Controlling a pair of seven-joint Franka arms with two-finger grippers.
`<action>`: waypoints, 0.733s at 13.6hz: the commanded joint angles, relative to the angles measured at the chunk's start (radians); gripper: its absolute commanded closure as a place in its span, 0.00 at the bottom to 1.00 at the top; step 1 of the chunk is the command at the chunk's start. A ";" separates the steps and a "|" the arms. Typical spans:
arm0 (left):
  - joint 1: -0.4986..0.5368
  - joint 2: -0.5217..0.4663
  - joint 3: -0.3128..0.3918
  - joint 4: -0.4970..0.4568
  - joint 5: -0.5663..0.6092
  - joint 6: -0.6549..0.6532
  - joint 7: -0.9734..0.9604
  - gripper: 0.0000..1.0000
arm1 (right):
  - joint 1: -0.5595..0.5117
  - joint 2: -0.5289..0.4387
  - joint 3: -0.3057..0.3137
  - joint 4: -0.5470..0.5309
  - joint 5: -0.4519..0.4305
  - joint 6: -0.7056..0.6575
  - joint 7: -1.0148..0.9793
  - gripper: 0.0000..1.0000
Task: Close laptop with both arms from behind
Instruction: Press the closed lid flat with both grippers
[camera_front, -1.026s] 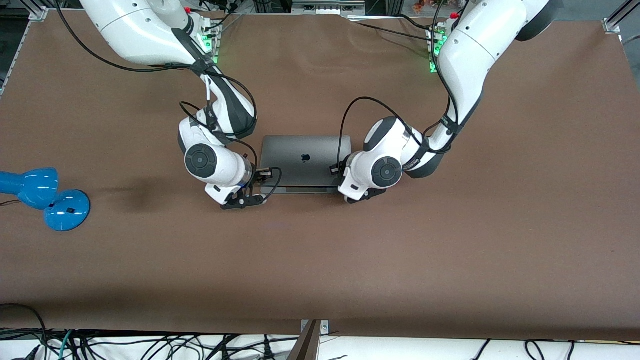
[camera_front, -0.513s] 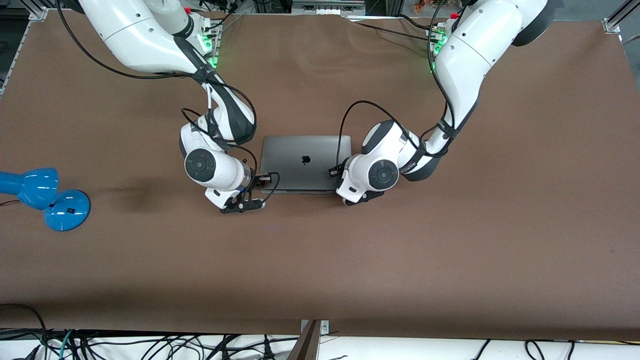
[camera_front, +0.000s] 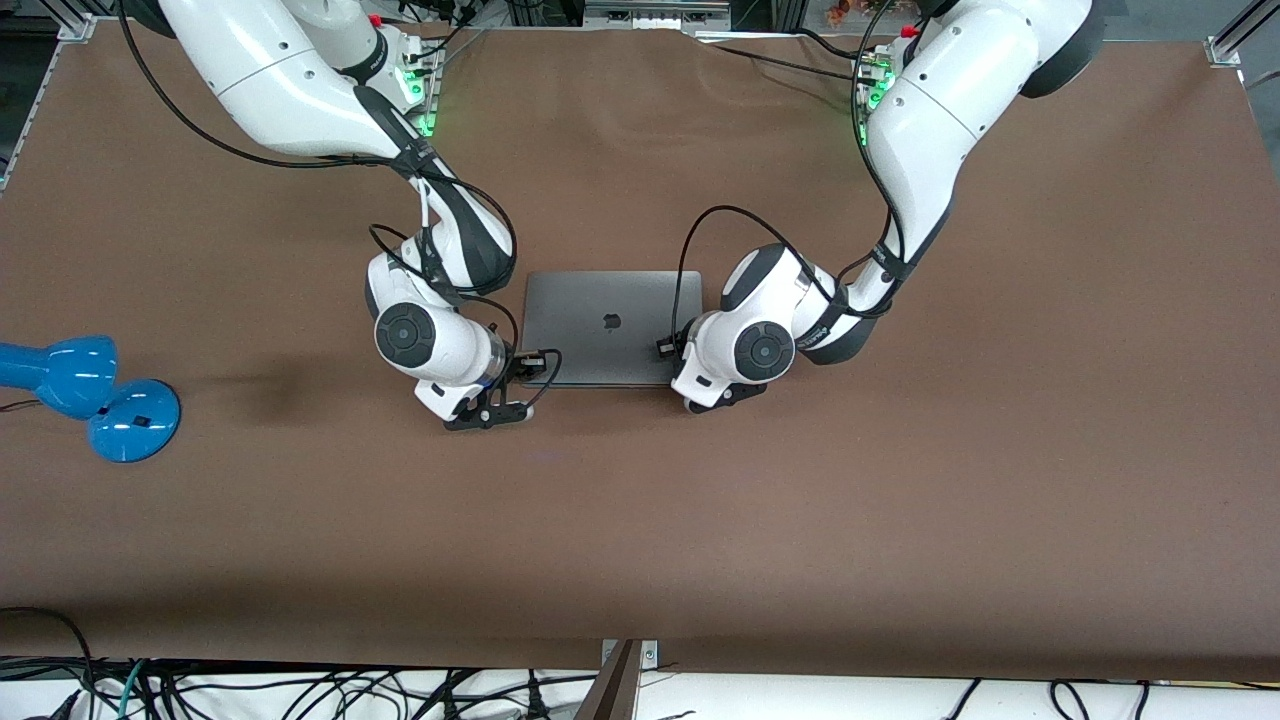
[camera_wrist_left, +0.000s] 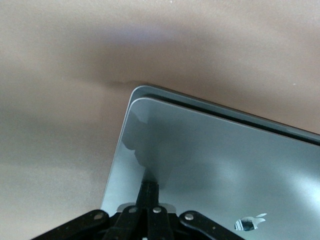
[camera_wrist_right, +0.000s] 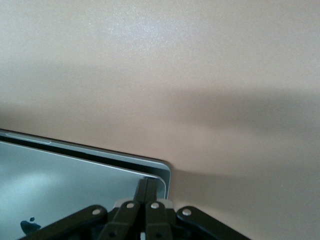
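Observation:
The space-grey laptop (camera_front: 610, 322) lies in the middle of the brown table, its logo lid nearly flat on its base. A thin dark gap shows between lid and base in both wrist views. My right gripper (camera_wrist_right: 147, 186) is shut, with its tips pressing on the lid (camera_wrist_right: 70, 182) at the corner toward the right arm's end. My left gripper (camera_wrist_left: 148, 187) is shut too and presses its tips on the lid (camera_wrist_left: 225, 165) near the corner toward the left arm's end. Seen from the front, both wrists flank the laptop, the right gripper (camera_front: 527, 358) at one side edge and the left gripper (camera_front: 668, 346) at the other.
A blue lamp (camera_front: 90, 395) lies near the table's edge at the right arm's end. Black cables (camera_front: 700, 235) loop from both wrists over the laptop's sides. Bare brown table (camera_front: 640, 520) spreads around the laptop.
The lid has gone down further under both grippers. The strip of base that showed at the laptop's nearer edge has vanished. Both wrists have sunk slightly.

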 joint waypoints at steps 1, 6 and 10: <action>-0.017 0.024 0.014 0.037 0.032 0.007 0.003 1.00 | -0.004 0.018 0.006 0.008 -0.011 0.020 -0.018 1.00; -0.019 0.033 0.019 0.037 0.032 0.014 0.005 1.00 | -0.002 0.046 0.006 0.008 -0.011 0.082 -0.019 1.00; -0.019 0.038 0.019 0.037 0.032 0.025 0.005 1.00 | -0.001 0.054 0.006 0.008 -0.012 0.082 -0.018 1.00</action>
